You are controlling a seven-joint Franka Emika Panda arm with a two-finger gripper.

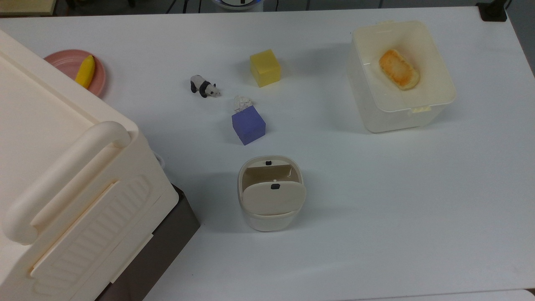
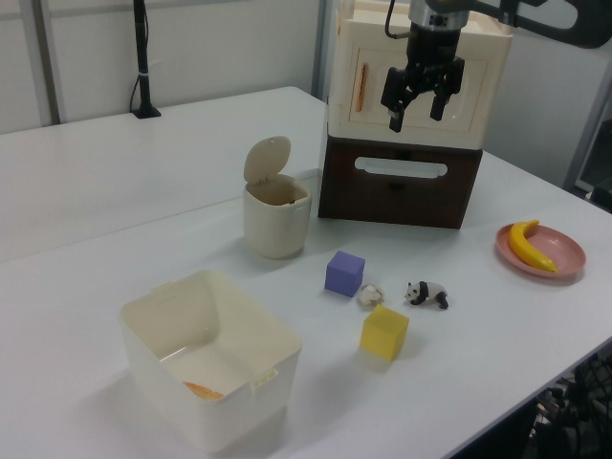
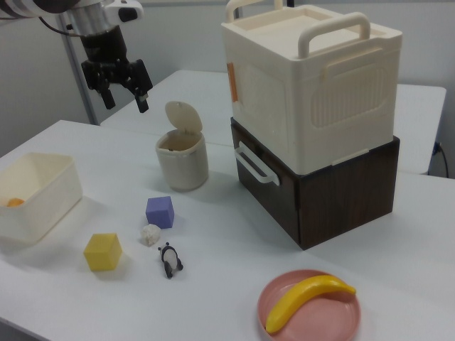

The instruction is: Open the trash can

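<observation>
On the white table [image 1: 376, 200], the widest bare stretch lies on the top view's right and lower part, below the white tub [image 1: 401, 79], with the table's far edge running along the top view's top. The top view's left is taken up by the big cream box [image 1: 62, 188] with a thick handle, stacked on a dark wooden box [image 3: 341, 192]. Near the middle stands the trash can [image 1: 271, 194], a small cream rounded-square plastic bin with its flat beige lid [image 2: 266, 159] tipped upright on its hinge, mouth uncovered, a small black button [image 1: 268, 162] on the rim. The gripper [image 2: 419, 105] hangs in the air with its two black fingers spread apart and holding nothing; in the left view it is above and to the right of the trash can, well apart from it, in front of the cream box. In the right view the gripper [image 3: 122, 91] is up and to the left of the can. Just past the can sit a purple cube [image 1: 248, 124], a crumpled white wad [image 1: 242, 102], a panda figure [image 1: 204, 86] and a yellow cube [image 1: 265, 67]. A banana [image 3: 307, 301] lies on a pink plate [image 3: 341, 323].
</observation>
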